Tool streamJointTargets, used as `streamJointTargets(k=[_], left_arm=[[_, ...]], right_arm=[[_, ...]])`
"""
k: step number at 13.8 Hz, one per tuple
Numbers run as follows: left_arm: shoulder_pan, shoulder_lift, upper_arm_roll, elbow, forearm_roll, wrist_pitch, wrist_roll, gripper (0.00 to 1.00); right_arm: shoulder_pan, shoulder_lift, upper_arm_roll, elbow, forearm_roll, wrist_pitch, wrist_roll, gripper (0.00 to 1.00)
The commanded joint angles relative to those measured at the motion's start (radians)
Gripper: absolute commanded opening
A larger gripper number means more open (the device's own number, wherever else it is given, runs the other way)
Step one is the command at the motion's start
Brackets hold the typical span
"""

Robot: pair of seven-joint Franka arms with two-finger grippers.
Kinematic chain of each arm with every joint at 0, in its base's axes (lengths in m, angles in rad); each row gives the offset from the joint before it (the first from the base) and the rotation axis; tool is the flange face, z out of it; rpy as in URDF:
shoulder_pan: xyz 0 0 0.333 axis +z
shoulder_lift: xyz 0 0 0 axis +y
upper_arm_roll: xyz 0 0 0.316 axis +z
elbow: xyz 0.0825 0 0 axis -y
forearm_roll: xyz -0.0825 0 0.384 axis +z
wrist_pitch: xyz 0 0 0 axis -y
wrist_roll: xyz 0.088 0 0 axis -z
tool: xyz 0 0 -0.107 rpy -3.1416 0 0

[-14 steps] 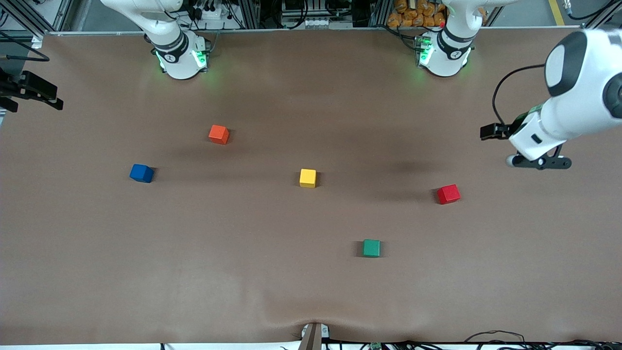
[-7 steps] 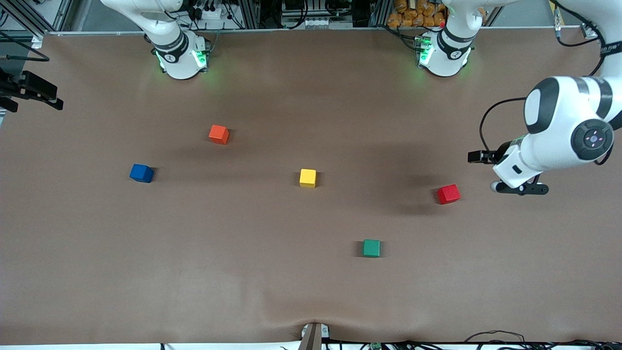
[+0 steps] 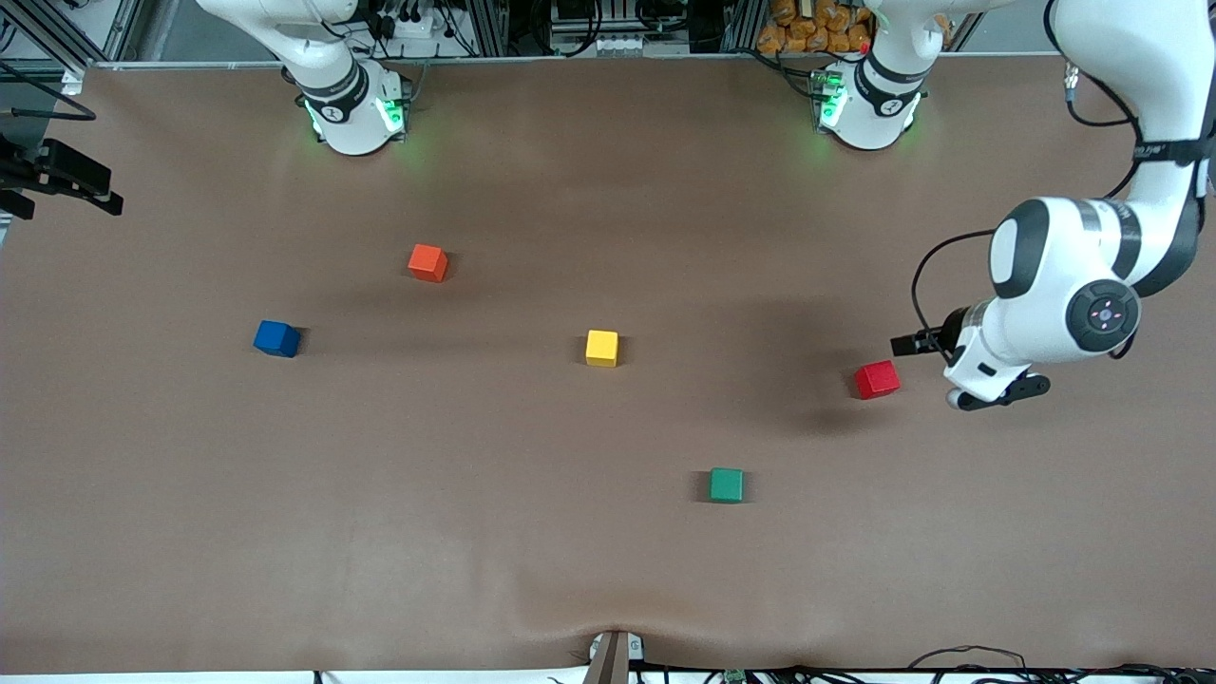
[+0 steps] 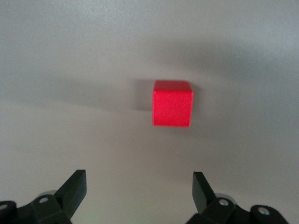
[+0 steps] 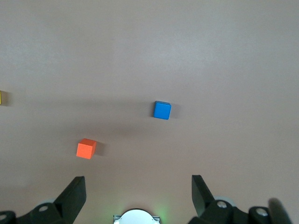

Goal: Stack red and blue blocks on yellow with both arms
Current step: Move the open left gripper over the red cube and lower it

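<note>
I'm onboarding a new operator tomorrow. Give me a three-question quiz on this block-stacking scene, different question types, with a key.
1. True or false: the left gripper is shut on the red block.
2. Which block lies nearest the front camera? A) orange block B) green block C) blue block
3. Fill in: nothing is stacked yet on the ____ block.

Key:
1. False: it is open, the red block apart from its fingers.
2. B
3. yellow

The right gripper is open too, high over the blue and orange blocks.

Red block (image 4: 172,109) on bare table (image 4: 70,70) — left gripper (image 4: 139,186) wide apart, empty
</note>
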Motion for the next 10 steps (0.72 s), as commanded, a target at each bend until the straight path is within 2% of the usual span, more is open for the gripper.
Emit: streamJointTargets(k=[1, 10], left_arm=[[-0.006, 0.048, -0.002, 0.01, -0.023, 0.059, -0.064, 1.0], [-0.01, 0.138, -0.002, -0.006, -0.021, 0.156, -0.064, 1.0]], right_arm=[[-0.02, 0.011, 0.01, 0.017, 0.011, -0.008, 0.001, 1.0], [-0.02, 0.011, 0.012, 0.017, 0.011, -0.008, 0.001, 1.0]])
